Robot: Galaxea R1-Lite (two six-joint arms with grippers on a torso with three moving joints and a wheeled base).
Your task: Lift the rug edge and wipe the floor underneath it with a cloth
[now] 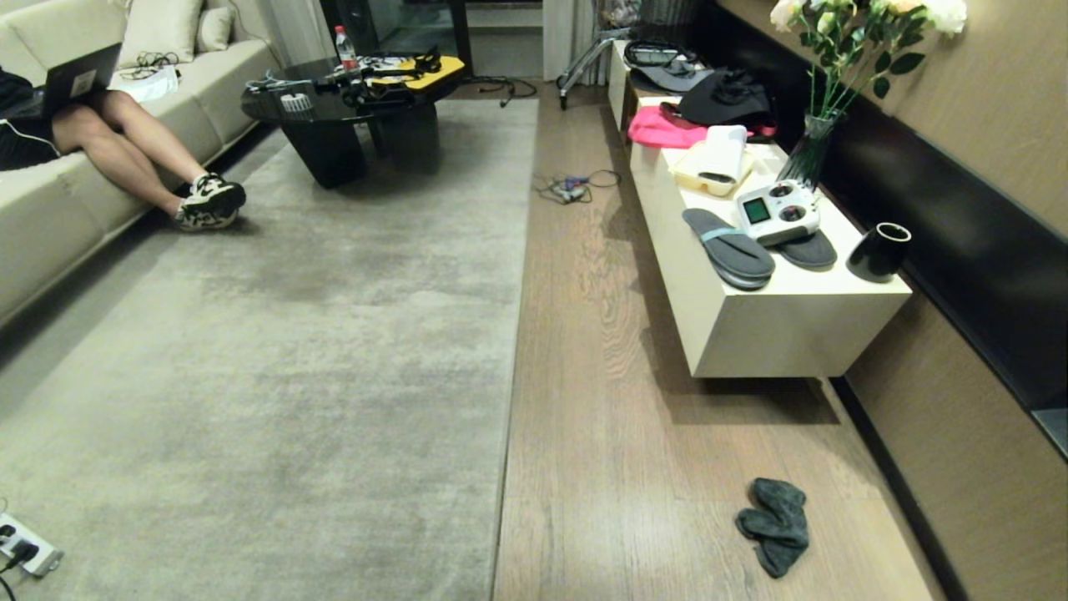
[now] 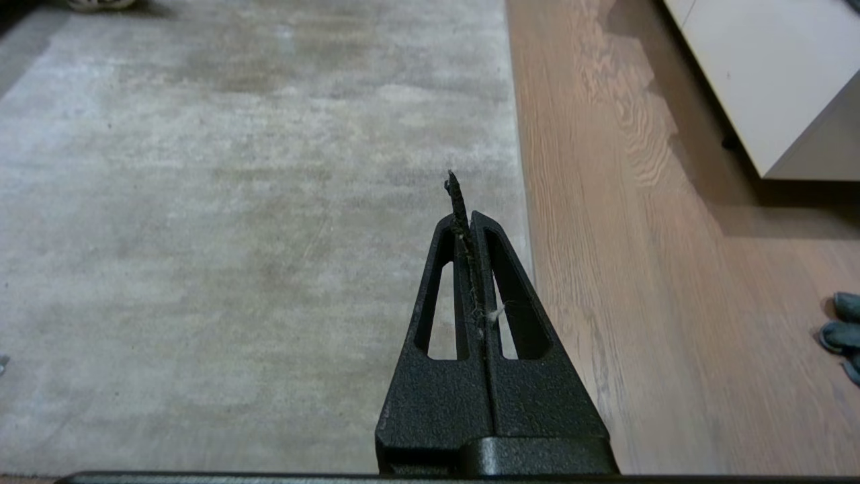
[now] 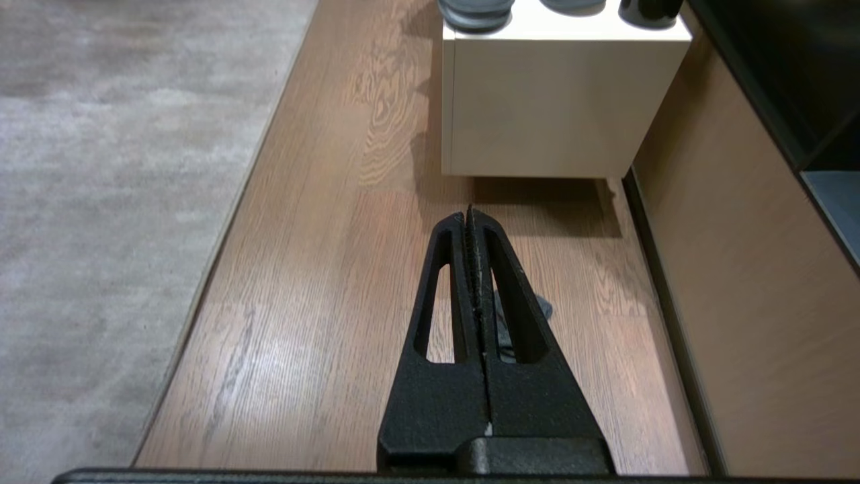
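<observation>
Nearby, cloth (image 1: pixel 775 526) on floor (image 1: pixel 601 417), rug edge (image 1: pixel 513 351) flat

A low cream cabinet (image 1: pixel 776 325) runs along the right-hand wall. On its near end lie two grey slippers (image 1: pixel 728 248), a white handheld controller (image 1: pixel 778 212) with a small green screen resting partly on one of them, and a black cup (image 1: pixel 879 251) near the corner. Farther along the top stand a glass vase of white flowers (image 1: pixel 822 125), a white roll in a pale tray (image 1: pixel 719 159), a pink cloth (image 1: pixel 663 128) and a black garment (image 1: pixel 724 98). A tangle of cables (image 1: pixel 574 187) lies beside the cabinet. A dark coffee table (image 1: pixel 355 108) holds a bottle (image 1: pixel 345 48) and clutter. A person's legs (image 1: pixel 142 154) stretch from a cream sofa (image 1: pixel 50 217). A power strip (image 1: pixel 25 547) sits at the lower left.
</observation>
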